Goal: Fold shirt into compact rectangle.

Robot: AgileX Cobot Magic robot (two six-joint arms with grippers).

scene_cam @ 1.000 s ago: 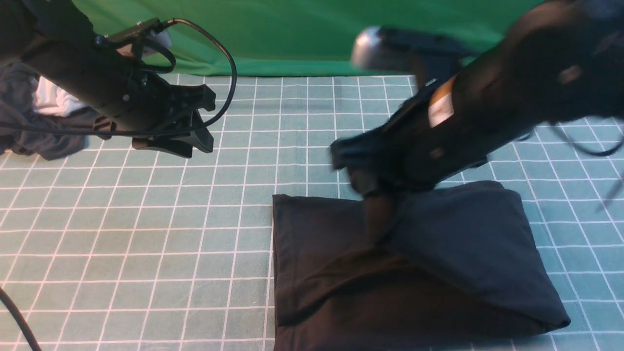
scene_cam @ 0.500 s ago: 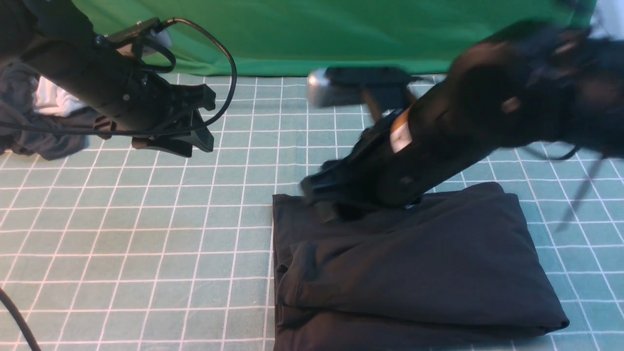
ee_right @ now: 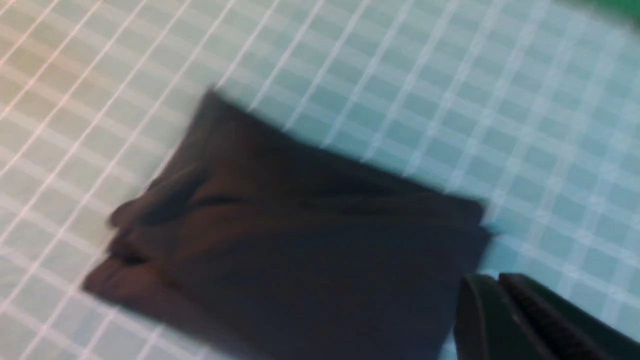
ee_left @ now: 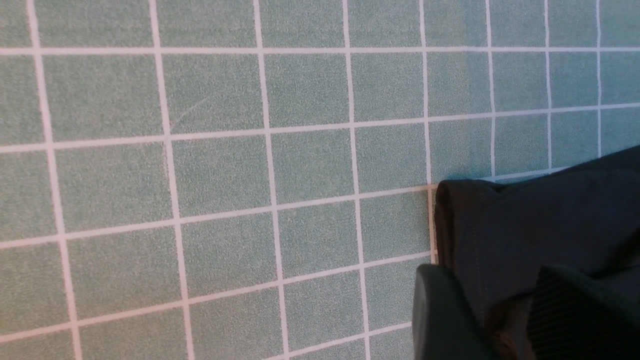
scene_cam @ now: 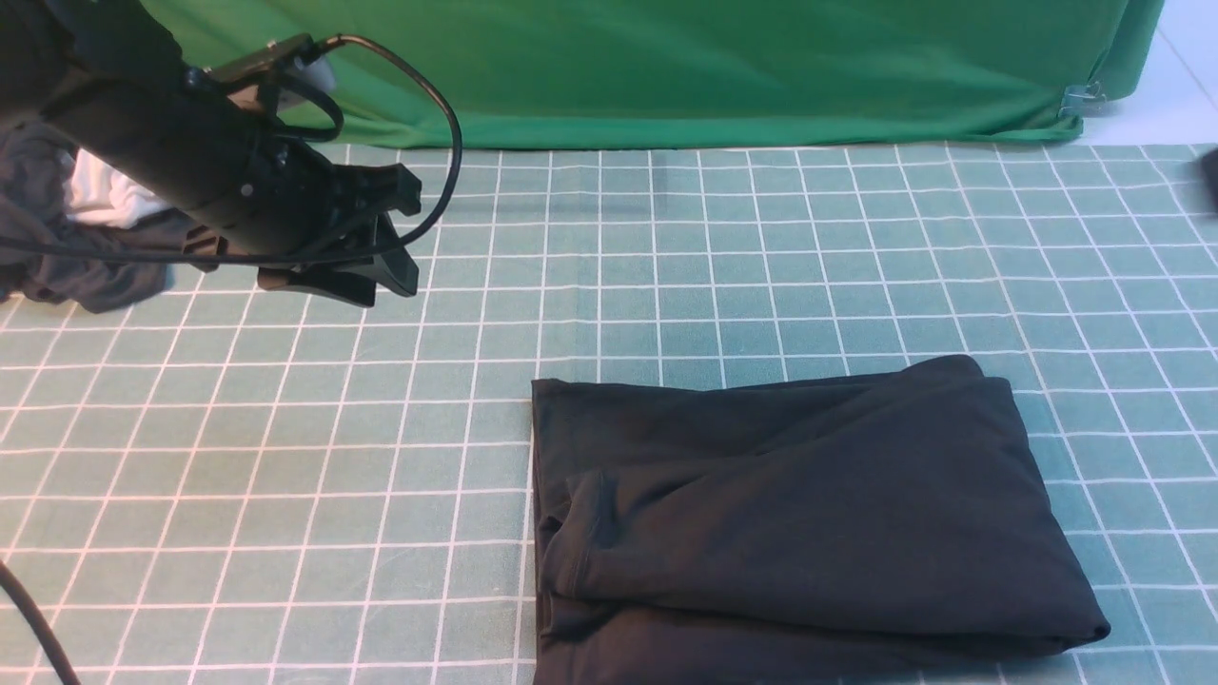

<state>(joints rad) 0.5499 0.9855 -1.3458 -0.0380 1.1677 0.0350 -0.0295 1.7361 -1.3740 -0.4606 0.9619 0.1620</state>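
Right gripper has swung clear out of the front view, leaving the shirt point(scene_cam: 790, 514) folded in a near-finished rectangle on the grid mat point(scene_cam: 285, 457), while the left gripper point(scene_cam: 381, 271) hangs apart, its grip unclear, and the blurred right wrist view shows that gripper point(ee_right: 500, 310) pressed together, empty, above the shirt.

Left arm: black, cabled, reaching in from the far left corner of the tabletop and angled downward. Left tool point(scene_cam: 376, 271): raised off the tabletop, holding nothing, its fingers point(ee_left: 440, 315) close together with a narrow gap showing in the wrist view. Right arm: out of the front view. Right tool point(ee_right: 505, 310): two dark fingers pressed together, empty, blurred in the wrist view.
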